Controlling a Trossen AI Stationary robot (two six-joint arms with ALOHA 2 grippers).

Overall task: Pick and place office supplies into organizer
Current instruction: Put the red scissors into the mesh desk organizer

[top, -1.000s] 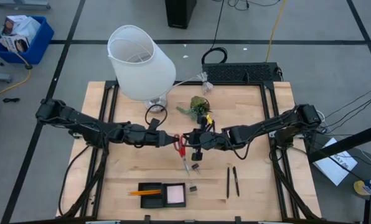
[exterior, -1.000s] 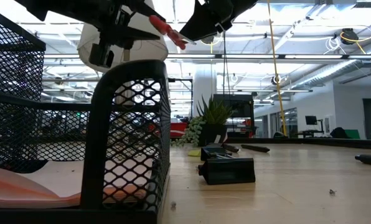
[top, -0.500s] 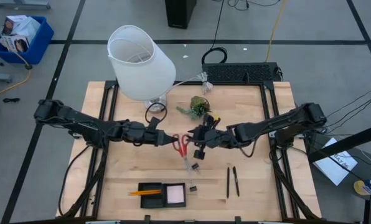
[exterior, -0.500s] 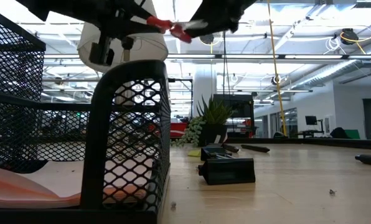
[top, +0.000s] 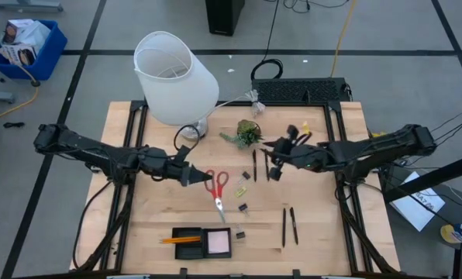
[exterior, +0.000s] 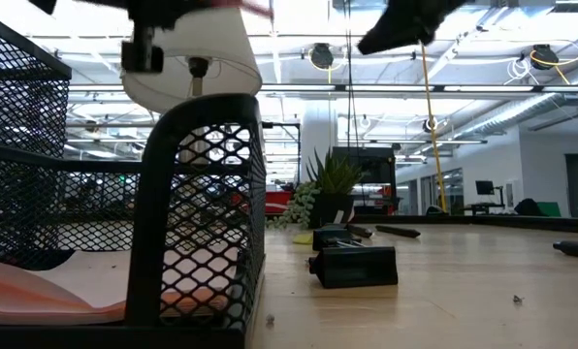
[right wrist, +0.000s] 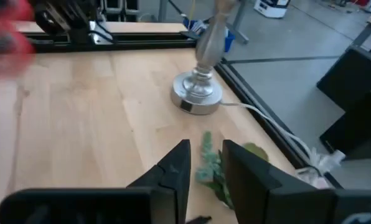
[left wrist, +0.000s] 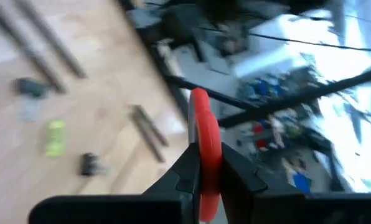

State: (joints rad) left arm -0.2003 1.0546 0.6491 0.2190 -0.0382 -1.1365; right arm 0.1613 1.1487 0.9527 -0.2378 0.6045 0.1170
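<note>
Scissors (top: 217, 186) mid-table, clamped in left claw (top: 197, 179); right claw (top: 274, 152) slightly apart, empty, beside plant (top: 247, 132).

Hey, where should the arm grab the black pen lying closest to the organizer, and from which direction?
Probably mid-barrel, from straight above, fingers across its width: the pen lies flat on the table, with a second pen close alongside.

red-handled scissors (top: 217, 184), white lamp (top: 174, 75), black mesh organizer (top: 203, 242) (pink pad (top: 217, 242) inside), pale wooden table (top: 308, 232)
</note>
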